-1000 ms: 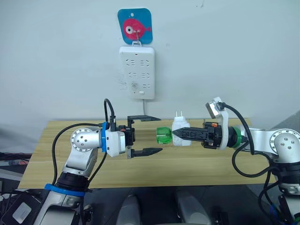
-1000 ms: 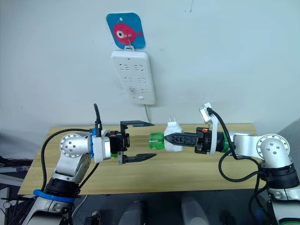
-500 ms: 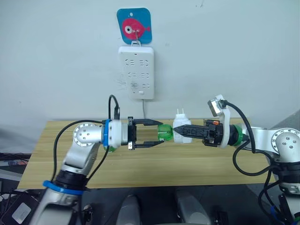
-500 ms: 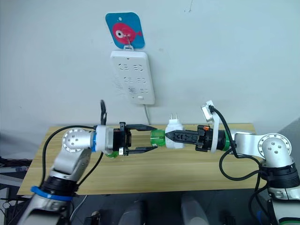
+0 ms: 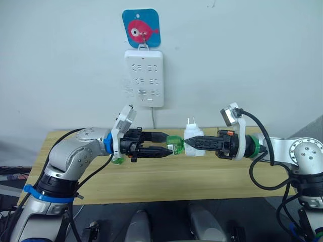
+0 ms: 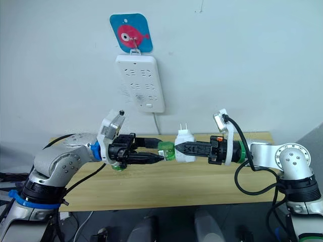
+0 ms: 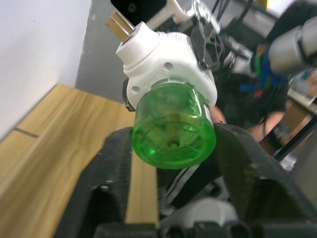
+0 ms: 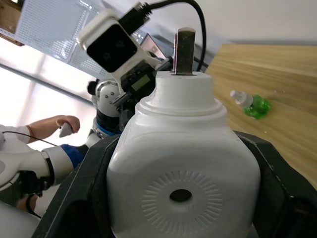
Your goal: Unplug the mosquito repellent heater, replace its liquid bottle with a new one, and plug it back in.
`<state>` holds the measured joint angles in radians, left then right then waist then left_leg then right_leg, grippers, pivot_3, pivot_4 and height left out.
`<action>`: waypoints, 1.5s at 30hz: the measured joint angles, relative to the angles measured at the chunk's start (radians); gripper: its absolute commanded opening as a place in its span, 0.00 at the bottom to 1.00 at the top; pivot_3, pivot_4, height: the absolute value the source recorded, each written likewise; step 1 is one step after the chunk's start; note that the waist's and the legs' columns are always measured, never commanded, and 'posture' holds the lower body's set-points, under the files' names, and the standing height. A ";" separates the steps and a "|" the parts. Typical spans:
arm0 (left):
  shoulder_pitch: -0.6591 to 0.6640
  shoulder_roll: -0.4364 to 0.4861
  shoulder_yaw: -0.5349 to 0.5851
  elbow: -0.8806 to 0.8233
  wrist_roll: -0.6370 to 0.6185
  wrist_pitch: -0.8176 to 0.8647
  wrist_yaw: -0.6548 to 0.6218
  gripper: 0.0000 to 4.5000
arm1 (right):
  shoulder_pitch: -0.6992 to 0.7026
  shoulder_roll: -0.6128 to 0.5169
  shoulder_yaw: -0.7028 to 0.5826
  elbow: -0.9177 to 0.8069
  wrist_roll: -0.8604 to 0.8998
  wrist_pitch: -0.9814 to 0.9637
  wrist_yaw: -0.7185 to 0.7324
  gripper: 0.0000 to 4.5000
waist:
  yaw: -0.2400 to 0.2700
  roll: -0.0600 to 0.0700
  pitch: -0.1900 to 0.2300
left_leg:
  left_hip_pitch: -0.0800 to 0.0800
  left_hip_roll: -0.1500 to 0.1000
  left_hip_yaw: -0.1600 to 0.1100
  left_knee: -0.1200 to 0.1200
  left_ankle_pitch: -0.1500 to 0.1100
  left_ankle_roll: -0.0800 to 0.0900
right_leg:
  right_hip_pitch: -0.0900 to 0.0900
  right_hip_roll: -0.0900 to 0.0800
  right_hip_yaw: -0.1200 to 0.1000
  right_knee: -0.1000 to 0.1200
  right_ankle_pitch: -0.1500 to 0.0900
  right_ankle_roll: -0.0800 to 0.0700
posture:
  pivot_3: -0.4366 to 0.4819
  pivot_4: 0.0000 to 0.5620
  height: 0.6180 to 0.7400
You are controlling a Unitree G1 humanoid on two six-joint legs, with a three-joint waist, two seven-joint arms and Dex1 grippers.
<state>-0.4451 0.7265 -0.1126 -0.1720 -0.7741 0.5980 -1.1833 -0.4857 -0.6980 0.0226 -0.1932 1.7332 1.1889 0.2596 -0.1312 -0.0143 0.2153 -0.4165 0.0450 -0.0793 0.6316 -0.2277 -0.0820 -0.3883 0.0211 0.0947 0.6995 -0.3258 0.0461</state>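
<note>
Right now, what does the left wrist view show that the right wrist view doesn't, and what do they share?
Left wrist view: the green bottle screwed into the heater, sitting between the left gripper fingers.

Right wrist view: the heater's round hole, a spare green bottle lying on the table, and a person's hand.

Both: the white mosquito repellent heater with its prongs, gripped by the right gripper, and the wooden table.

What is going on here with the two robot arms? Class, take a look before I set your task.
The right gripper holds the white mosquito repellent heater in the air above the wooden table, unplugged, prongs up. The left gripper is open around the green liquid bottle that sits in the heater, so the old bottle looks about to come out. A second green bottle lies on the table. The white power strip hangs on the wall behind.
</note>
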 measured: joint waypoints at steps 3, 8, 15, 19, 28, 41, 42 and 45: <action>0.054 -0.001 -0.009 0.048 0.152 -0.183 -0.029 0.99 | 0.004 -0.004 0.000 0.000 -0.004 0.007 0.000 0.67 | 0.000 0.000 0.000 | 0.000 0.000 0.001 0.000 0.000 0.000 | 0.000 0.000 0.001 0.000 0.000 0.000 | 0.32 0.35 0.91; 0.081 -0.056 -0.010 0.131 0.340 -0.541 -0.071 1.00 | 0.003 -0.002 0.000 0.000 -0.004 0.017 0.000 0.67 | 0.015 0.000 0.000 | 0.000 0.000 0.002 0.000 0.000 0.000 | 0.000 -0.001 0.002 -0.001 0.000 0.000 | 0.32 0.35 0.91; 0.138 -0.189 -0.002 0.152 0.449 -1.003 -0.055 1.00 | 0.002 0.001 0.000 0.000 -0.004 0.018 0.000 0.67 | 0.025 0.000 0.000 | -0.001 -0.001 0.002 0.000 0.000 0.000 | 0.000 -0.003 0.001 -0.001 0.000 0.000 | 0.32 0.36 0.91; 0.143 -0.219 -0.001 0.146 0.454 -1.053 -0.026 1.00 | 0.002 0.001 0.000 0.000 -0.004 0.018 0.000 0.67 | 0.024 0.000 0.000 | -0.001 -0.002 0.002 0.001 0.000 0.000 | 0.000 -0.003 0.001 -0.001 0.000 0.000 | 0.32 0.36 0.91; 0.124 -0.222 -0.018 0.144 0.460 -1.067 -0.029 0.52 | 0.002 0.001 -0.003 0.000 -0.004 0.012 -0.001 0.67 | 0.019 0.000 0.000 | -0.001 -0.002 0.002 0.001 0.000 0.000 | 0.000 -0.003 0.001 -0.001 0.000 0.000 | 0.32 0.36 0.91; 0.017 0.000 -0.035 0.010 -0.136 0.095 0.004 0.50 | 0.001 0.017 0.014 -0.017 0.006 0.015 0.001 0.67 | 0.014 0.000 0.001 | -0.001 0.000 0.000 0.001 0.000 0.000 | 0.000 0.000 -0.001 0.000 -0.001 0.002 | 0.32 0.37 0.91; 0.016 0.000 -0.033 0.012 -0.144 0.115 0.004 0.50 | 0.001 0.017 0.015 -0.018 0.006 0.016 0.001 0.67 | 0.015 0.000 0.001 | -0.001 0.000 0.000 0.001 0.000 0.000 | 0.000 0.000 -0.001 0.000 0.000 0.001 | 0.32 0.37 0.91; 0.017 -0.008 -0.026 0.005 -0.138 0.129 0.009 0.50 | 0.001 0.015 0.016 -0.017 0.006 0.014 0.000 0.67 | 0.016 0.000 0.001 | -0.001 0.000 0.000 0.000 0.000 0.000 | 0.000 0.000 -0.001 0.000 0.000 0.000 | 0.32 0.37 0.91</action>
<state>-0.4284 0.7187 -0.1389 -0.1674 -0.9126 0.7269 -1.1741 -0.4843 -0.6829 0.0387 -0.2103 1.7395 1.2029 0.2598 -0.1147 -0.0143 0.2165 -0.4170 0.0449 -0.0796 0.6315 -0.2278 -0.0818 -0.3886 0.0208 0.0940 0.6991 -0.3258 0.0464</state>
